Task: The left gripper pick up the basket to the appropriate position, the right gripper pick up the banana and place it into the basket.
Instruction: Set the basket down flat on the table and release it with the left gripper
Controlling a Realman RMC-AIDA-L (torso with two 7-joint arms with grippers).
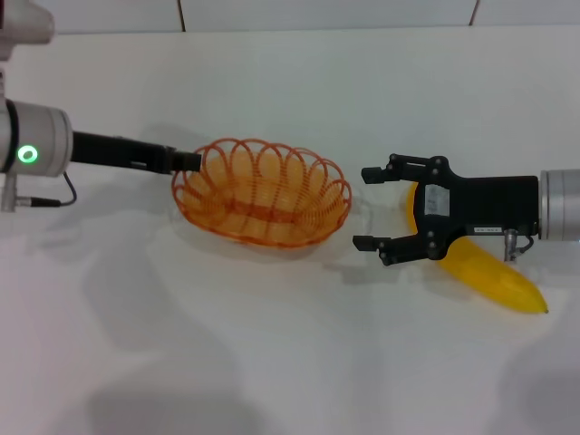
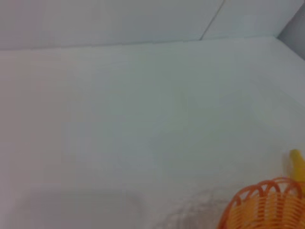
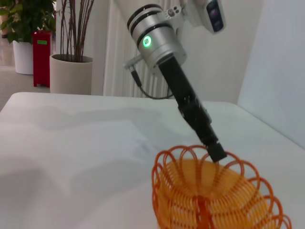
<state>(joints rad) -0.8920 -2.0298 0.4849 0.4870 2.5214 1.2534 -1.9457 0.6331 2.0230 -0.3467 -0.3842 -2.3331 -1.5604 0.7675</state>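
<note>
The orange wire basket (image 1: 263, 192) sits mid-table. It also shows in the left wrist view (image 2: 267, 206) and the right wrist view (image 3: 214, 195). My left gripper (image 1: 188, 161) reaches in from the left and is shut on the basket's left rim, as the right wrist view (image 3: 217, 152) also shows. My right gripper (image 1: 364, 207) is open and empty, level with the table, its fingertips just right of the basket. The yellow banana (image 1: 497, 275) lies on the table under and behind the right gripper's body. One banana tip shows in the left wrist view (image 2: 297, 164).
The white table (image 1: 272, 362) spreads all around, with a wall seam along its back edge. Beyond the table's far side in the right wrist view stand a potted plant (image 3: 71, 71) and a red box (image 3: 42, 57).
</note>
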